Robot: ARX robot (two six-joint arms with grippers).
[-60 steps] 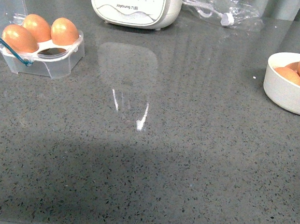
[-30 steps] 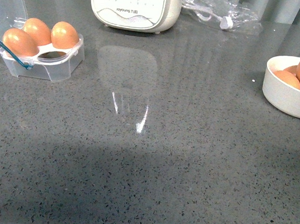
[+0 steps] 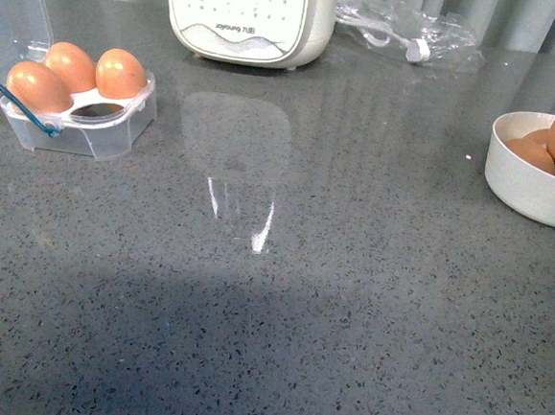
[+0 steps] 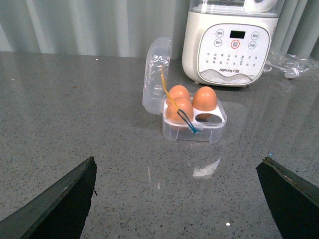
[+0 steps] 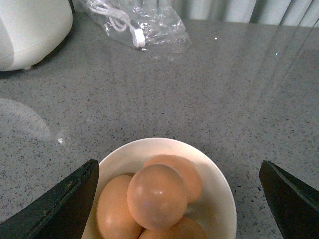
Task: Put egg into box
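Just brought right pincer in at right edge of front view, over bowl: spread wide, empty, astride topmost egg. Means grasping next, probably. Leaves box at upper left, one cell free; left pincer apart too.

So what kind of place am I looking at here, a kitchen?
Probably a kitchen counter, perhaps a mock-up: a speckled grey stone worktop, a white countertop appliance with a button panel, and a white bowl of brown eggs.
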